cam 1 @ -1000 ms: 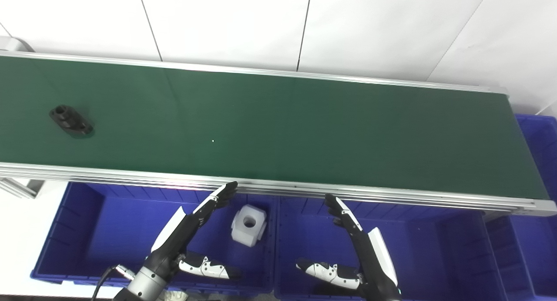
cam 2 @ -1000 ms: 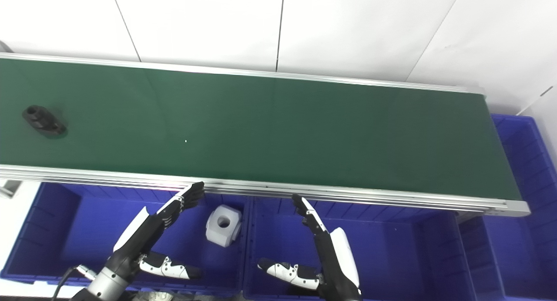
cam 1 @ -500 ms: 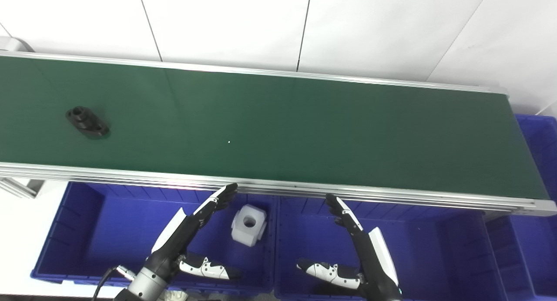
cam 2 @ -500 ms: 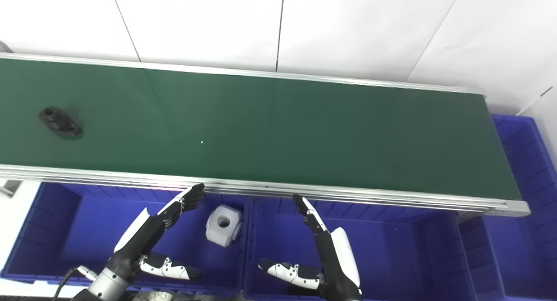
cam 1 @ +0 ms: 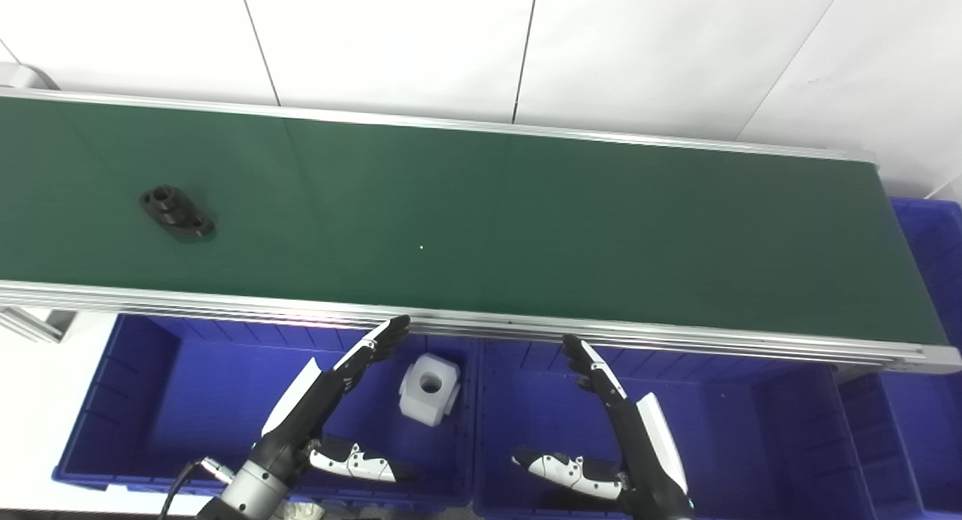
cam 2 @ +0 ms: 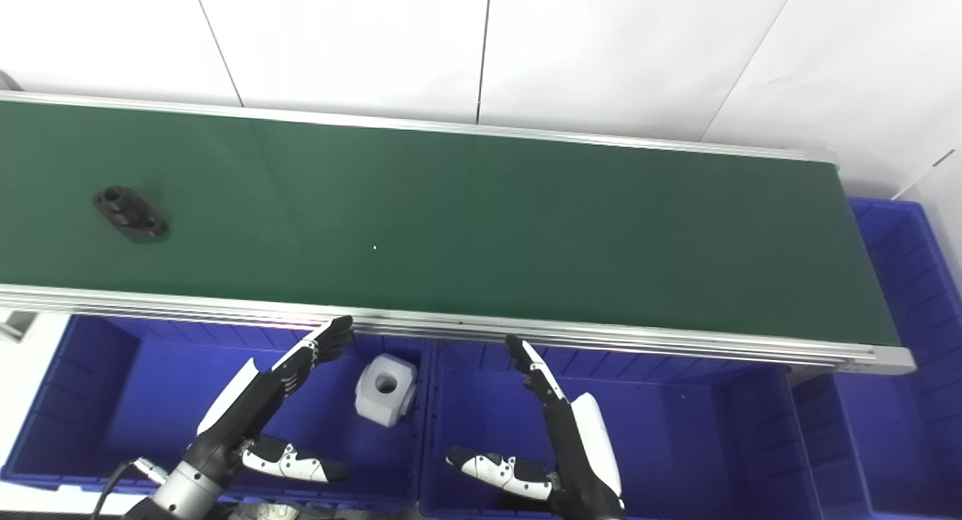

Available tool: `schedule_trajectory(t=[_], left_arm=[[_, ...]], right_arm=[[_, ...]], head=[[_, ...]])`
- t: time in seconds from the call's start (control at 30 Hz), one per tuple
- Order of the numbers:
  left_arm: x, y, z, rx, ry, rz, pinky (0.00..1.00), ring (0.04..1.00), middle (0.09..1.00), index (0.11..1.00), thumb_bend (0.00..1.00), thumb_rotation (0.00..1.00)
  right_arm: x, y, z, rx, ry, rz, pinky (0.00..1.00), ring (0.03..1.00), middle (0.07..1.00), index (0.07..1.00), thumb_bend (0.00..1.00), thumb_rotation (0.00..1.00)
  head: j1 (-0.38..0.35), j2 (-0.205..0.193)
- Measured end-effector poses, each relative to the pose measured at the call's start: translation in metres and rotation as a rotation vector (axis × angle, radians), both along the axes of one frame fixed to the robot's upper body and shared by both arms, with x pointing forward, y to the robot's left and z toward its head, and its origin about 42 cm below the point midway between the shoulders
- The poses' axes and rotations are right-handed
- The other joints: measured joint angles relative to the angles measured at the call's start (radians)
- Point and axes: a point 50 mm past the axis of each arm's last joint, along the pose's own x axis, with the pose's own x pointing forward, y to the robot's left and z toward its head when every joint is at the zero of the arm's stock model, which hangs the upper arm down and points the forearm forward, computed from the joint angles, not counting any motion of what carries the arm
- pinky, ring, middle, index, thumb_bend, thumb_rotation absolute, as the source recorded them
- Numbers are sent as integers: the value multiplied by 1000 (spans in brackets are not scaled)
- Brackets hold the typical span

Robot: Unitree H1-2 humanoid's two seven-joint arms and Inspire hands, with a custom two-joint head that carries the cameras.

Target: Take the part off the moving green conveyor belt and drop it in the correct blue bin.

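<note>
A small black part [cam 1: 177,213] with a raised round boss lies on the green conveyor belt [cam 1: 526,219], toward its left end. My left hand [cam 1: 323,407] hovers open over the left blue bin [cam 1: 135,400], fingers stretched up toward the belt's near rail. My right hand [cam 1: 616,430] is open too, over the middle blue bin [cam 1: 751,430], fingers pointing up. Both hands are empty and well apart from the black part. A white block with a round hole [cam 1: 429,388] rests in the left bin beside my left hand.
The belt's aluminium near rail [cam 1: 676,338] runs just above both hands. A third blue bin [cam 1: 932,279] stands past the belt's right end. A white tiled wall backs the belt, and a white floor patch [cam 1: 37,385] shows at lower left.
The black part has travelled rightward along the belt, as has a tiny white speck on it. Both hands have stayed where they were.
</note>
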Motion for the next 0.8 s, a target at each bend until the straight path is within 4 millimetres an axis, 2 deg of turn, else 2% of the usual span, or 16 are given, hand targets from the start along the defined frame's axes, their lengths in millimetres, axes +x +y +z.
schedule_trajectory(t=[0.13,0.17,0.2,0.23,0.3,0.37,0.43,0.47,0.5,0.53,0.57,0.63,0.67,0.7,0.73,0.8], left_arm=[[0,-1,0,11,-2,-5,884,917,939,945,711,283],[0,-2,-1,17,-3,-9,880,915,938,944,715,288],[-1,-3,-1,20,-3,-13,871,910,934,940,722,293],[-1,-4,-2,22,-1,-17,865,904,928,934,735,291],[-2,-8,-4,29,3,-25,851,897,922,925,740,272],[-2,-11,-6,32,7,-25,835,887,912,920,741,258],[-2,-14,-7,38,7,-22,801,866,893,914,748,249],[-3,-15,-8,37,10,-18,792,861,889,911,751,247],[-3,-17,-9,35,12,-15,708,760,809,913,750,236],[-3,-18,-10,36,12,-13,673,719,776,913,750,231],[-3,-20,-10,40,12,-15,564,595,660,909,754,230],[-3,-20,-11,46,11,-12,634,718,783,899,771,226],[-3,-20,-11,50,9,-10,641,729,794,898,772,226],[-3,-20,-11,57,8,-12,731,811,860,894,778,223],[-3,-20,-12,58,9,-10,761,839,882,893,780,222],[-4,-20,-14,61,12,-5,704,769,820,892,783,246]], right_arm=[[0,-1,0,1,1,-2,848,889,904,927,754,262],[0,-3,-2,3,5,-3,848,890,905,928,750,257],[0,-4,-3,5,11,-4,854,895,909,931,746,257],[-1,-7,-5,7,17,-5,862,901,913,932,744,254],[-3,-12,-9,-2,32,-5,869,907,915,934,745,256],[-4,-16,-12,-10,44,-7,867,908,915,935,744,249],[-5,-18,-12,-9,47,-10,868,910,916,938,742,248],[-5,-18,-13,-8,48,-11,872,913,918,939,741,250],[-5,-19,-13,-8,49,-11,879,917,921,941,737,237],[-5,-18,-13,-7,49,-12,882,918,922,942,735,231],[-4,-19,-13,-7,49,-12,877,918,926,945,730,220],[-4,-19,-13,-6,49,-12,881,920,929,945,722,182],[-4,-19,-13,-6,49,-13,882,920,929,945,722,180],[-4,-20,-13,-7,49,-14,886,920,929,946,724,183],[-4,-20,-13,-8,50,-14,887,920,929,946,725,185],[-5,-20,-14,-8,53,-14,894,925,931,947,719,171]], head=[[38,-11],[96,-23],[107,-25],[179,-49],[216,-64],[221,-68],[268,-97],[269,-97],[269,-97],[285,-106],[295,-115],[290,-117],[290,-117],[282,-121],[282,-121],[276,-121]])
